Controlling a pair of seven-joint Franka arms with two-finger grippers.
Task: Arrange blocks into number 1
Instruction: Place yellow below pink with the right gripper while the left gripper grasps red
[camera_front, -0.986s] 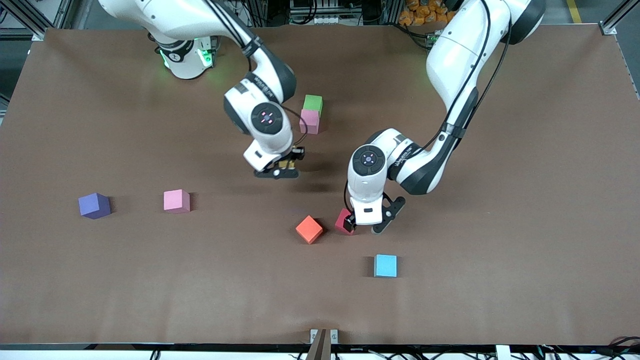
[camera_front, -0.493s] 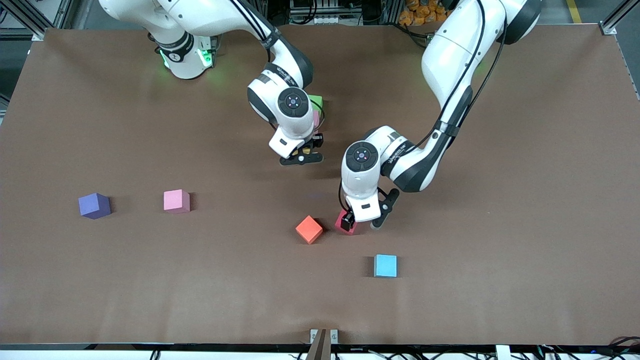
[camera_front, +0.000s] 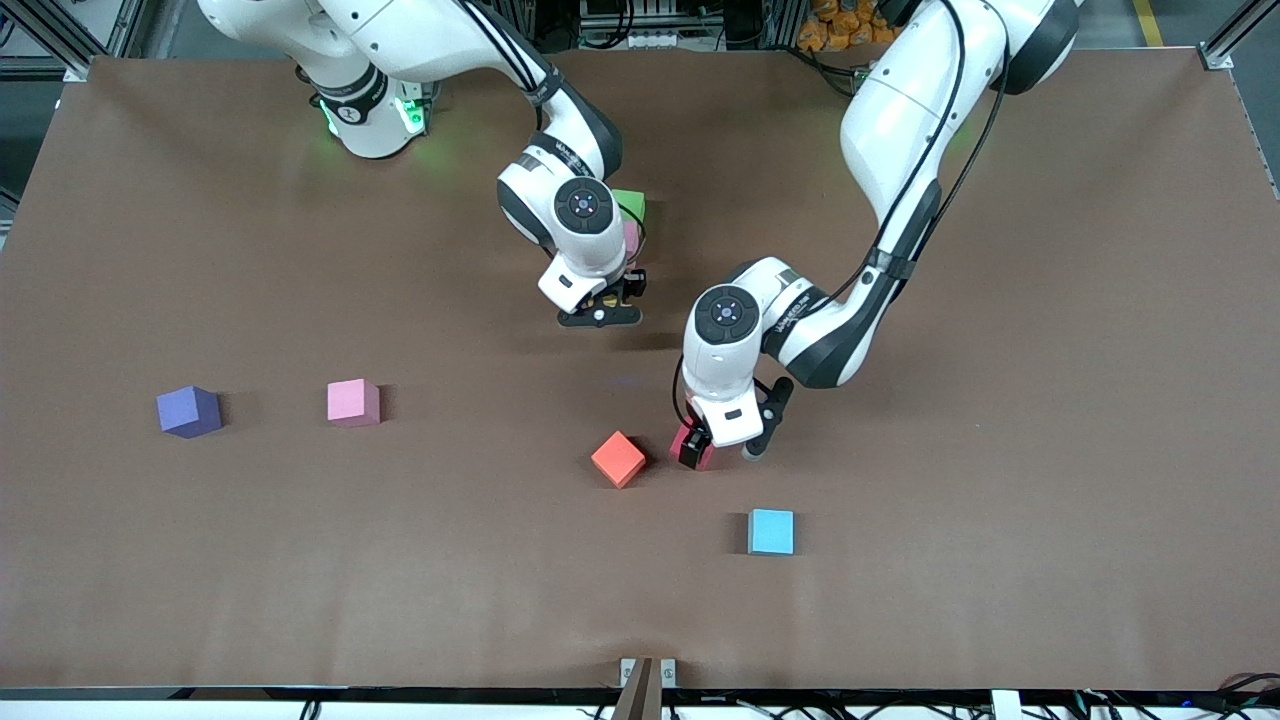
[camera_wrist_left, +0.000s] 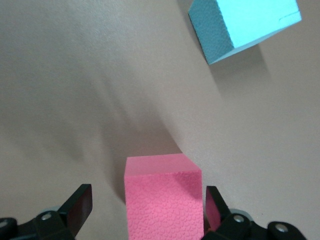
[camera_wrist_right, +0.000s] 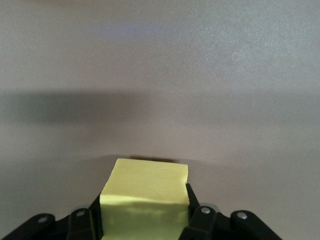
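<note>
My left gripper (camera_front: 721, 449) is open and low at the table, its fingers on either side of the red block (camera_front: 684, 441). In the left wrist view the red block (camera_wrist_left: 164, 200) stands between the open fingertips (camera_wrist_left: 80, 204) of the left gripper (camera_wrist_left: 147, 212). My right gripper (camera_front: 600, 310) is shut on the yellow block (camera_wrist_right: 145, 192), low over the table beside the pink block (camera_front: 632, 238). That pink block touches the green block (camera_front: 629, 204), and the right wrist hides most of it. A second pink block (camera_front: 353, 402) lies toward the right arm's end.
An orange-red block (camera_front: 618, 458) lies close beside the red one. A light blue block (camera_front: 771, 531) (camera_wrist_left: 245, 25) sits nearer the front camera. A purple block (camera_front: 188, 411) lies near the right arm's end of the brown table (camera_front: 1000, 450).
The right arm has carried the yellow block across to the pink and green pair. The left gripper has shifted slightly and settled around the red block.
</note>
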